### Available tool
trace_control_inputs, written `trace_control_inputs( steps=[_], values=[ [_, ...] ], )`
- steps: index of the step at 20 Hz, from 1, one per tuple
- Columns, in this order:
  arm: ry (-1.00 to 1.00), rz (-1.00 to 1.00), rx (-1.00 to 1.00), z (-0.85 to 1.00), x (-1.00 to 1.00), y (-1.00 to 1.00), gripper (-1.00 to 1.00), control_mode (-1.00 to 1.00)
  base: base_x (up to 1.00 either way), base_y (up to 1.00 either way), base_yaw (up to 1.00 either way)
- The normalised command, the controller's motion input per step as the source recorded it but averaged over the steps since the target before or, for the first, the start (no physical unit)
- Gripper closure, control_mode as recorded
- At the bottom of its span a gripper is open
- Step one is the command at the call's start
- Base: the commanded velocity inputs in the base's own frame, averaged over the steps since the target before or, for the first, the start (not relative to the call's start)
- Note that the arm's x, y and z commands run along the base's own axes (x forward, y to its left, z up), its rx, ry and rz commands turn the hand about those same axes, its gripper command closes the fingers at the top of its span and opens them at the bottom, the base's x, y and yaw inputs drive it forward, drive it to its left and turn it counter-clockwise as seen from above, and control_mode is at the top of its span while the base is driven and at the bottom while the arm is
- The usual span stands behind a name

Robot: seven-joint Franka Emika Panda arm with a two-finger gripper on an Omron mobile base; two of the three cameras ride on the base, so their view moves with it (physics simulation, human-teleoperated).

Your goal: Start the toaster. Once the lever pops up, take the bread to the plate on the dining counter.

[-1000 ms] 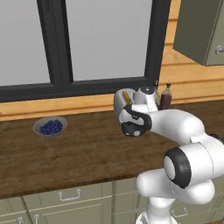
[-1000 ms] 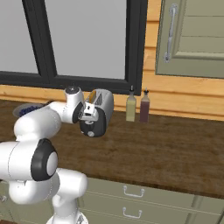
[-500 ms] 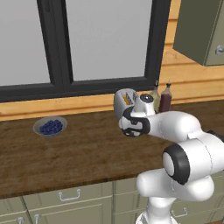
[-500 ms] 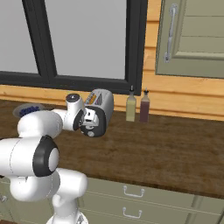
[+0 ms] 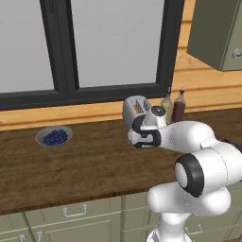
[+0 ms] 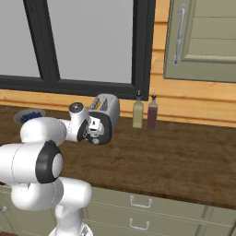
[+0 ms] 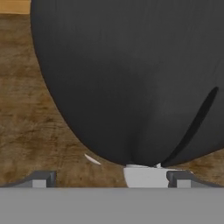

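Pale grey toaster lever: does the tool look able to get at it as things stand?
Probably yes: the open tool sits right against the rounded silver toaster's black end panel, with nothing between; the lever itself isn't clearly visible.

The end effector (image 7: pixel 111 177) has closed in on the toaster's (image 6: pixel 107 112) black end panel (image 7: pixel 131 78).

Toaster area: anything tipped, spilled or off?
Nothing stands out. The toaster stands upright on the counter, the two bottles upright beside it, and the berries sit inside their bowl. The open gripper is pressed close to the toaster's black end panel.
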Motion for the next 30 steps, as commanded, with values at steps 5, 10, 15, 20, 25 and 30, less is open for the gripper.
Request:
trace_control_inputs(
  steps=[5,10,15,20,25,30],
  values=[
    [-0.01,0.00,0.00,-0.06,0.00,0.00,-1.00,-1.00,0.00,0.00,0.00],
    [-0.18,-0.10,0.00,0.29,-0.03,0.06,-1.00,-1.00,0.00,0.00,0.00],
    [-0.03,-0.04,0.00,0.71,0.00,0.03,-1.00,-1.00,0.00,0.00,0.00],
    [-0.02,0.00,0.00,0.70,0.00,0.00,-1.00,-1.00,0.00,0.00,0.00],
    [0.00,0.00,0.00,0.59,0.03,0.00,-1.00,-1.00,0.00,0.00,0.00],
    [-0.02,0.03,0.00,0.16,0.17,0.00,-1.00,-1.00,0.00,0.00,0.00]
  ],
)
